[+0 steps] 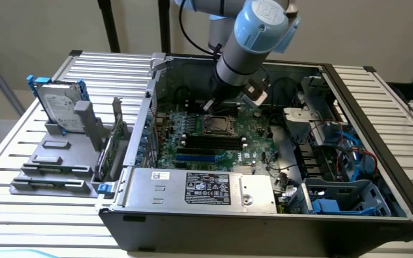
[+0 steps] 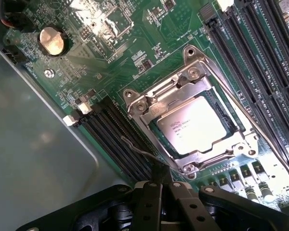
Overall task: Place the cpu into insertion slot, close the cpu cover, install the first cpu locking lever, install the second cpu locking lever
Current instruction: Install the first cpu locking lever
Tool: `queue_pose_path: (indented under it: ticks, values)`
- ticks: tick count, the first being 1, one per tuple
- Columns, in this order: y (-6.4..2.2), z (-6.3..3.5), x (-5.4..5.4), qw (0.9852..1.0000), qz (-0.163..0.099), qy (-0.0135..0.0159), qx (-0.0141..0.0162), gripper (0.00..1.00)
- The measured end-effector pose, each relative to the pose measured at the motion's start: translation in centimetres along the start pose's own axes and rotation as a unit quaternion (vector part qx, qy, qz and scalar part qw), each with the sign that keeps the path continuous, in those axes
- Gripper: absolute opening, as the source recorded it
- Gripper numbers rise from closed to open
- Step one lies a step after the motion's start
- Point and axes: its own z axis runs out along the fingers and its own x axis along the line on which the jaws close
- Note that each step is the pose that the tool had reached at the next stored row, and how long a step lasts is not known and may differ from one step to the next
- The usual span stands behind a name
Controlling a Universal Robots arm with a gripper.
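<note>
Silvery cpu cover (image 2: 169,98) lay down over the cpu (image 2: 195,127) in the insertion slot (image 2: 220,109), just ahead of my gripper (image 2: 160,192), fingers pressed together; a thin locking lever (image 2: 137,150), apparently unlatched, ran along the slot's edge nearest me.

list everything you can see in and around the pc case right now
cpu: 1, pale silver, seated in the slot
cover: 1, silvery, lying flat around the cpu
slot: 1, silvery frame, middle of the board
board: 1, green, floor of the case
memory slots: several, black, both sides of the slot
coin cell: 1, silver, on the board
labelled box: 1, silver, near edge of the case
hard drive: 1, silver, upright in a grey stand, exterior view's left
case: 1, black, open, on the table
table: 1, pale slatted metal
arm: 1, pale blue and grey, reaching into the case
claw: 1, black, shut, by a corner of the slot
</note>
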Motion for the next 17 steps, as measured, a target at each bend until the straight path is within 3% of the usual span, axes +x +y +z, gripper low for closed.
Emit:
queue_pose_path:
  ticks: [17]
  values:
    - [1.19, 0.12, 0.8, 1.0, 0.001, -0.0016, 0.0024, 0.11]
